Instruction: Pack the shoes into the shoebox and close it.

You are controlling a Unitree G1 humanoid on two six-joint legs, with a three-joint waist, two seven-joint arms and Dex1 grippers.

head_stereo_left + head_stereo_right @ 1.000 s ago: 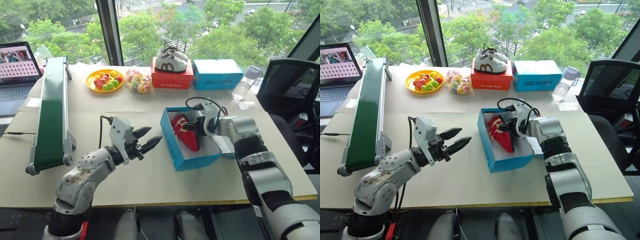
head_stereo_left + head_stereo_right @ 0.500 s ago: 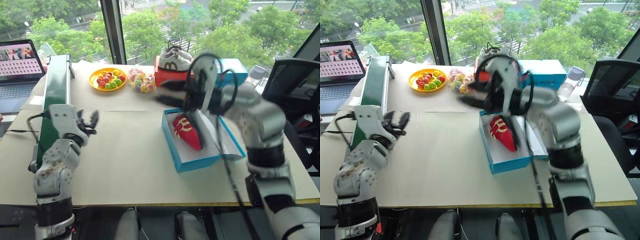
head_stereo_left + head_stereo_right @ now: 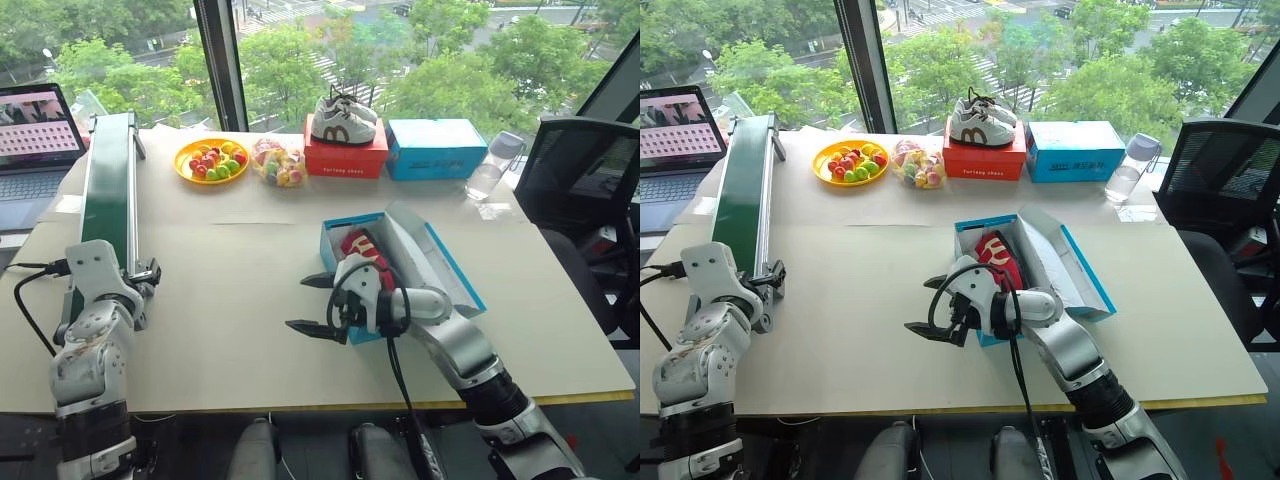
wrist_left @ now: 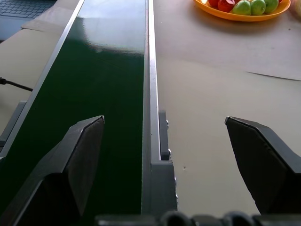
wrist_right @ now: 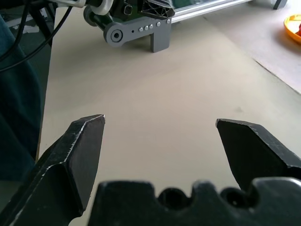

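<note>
The bright blue shoebox (image 3: pixel 345 262) stands open near the table's middle, its lid (image 3: pixel 437 262) leaning up and away on the right. One red shoe (image 3: pixel 366 246) with white markings lies inside, toward the box's far end. My right gripper (image 3: pixel 298 304) hovers just left of the box's near corner, pointing left, open and holding nothing; in the right wrist view its fingers (image 5: pixel 84 141) frame bare table. My left gripper (image 4: pixel 164 120) is far to the left, open over the rail of the green conveyor (image 3: pixel 108 205).
Along the far edge stand an orange fruit plate (image 3: pixel 208 160), a bag of sweets (image 3: pixel 279 163), a red box (image 3: pixel 345 158) bearing white sneakers (image 3: pixel 343 118), another blue box (image 3: pixel 435 148) and a water bottle (image 3: pixel 486 166). A laptop (image 3: pixel 35 135) sits far left, a black chair (image 3: pixel 585 185) right.
My right gripper has come out of the box, swung to the box's left near corner and opened wide. The left arm has swung left to the conveyor and opened.
</note>
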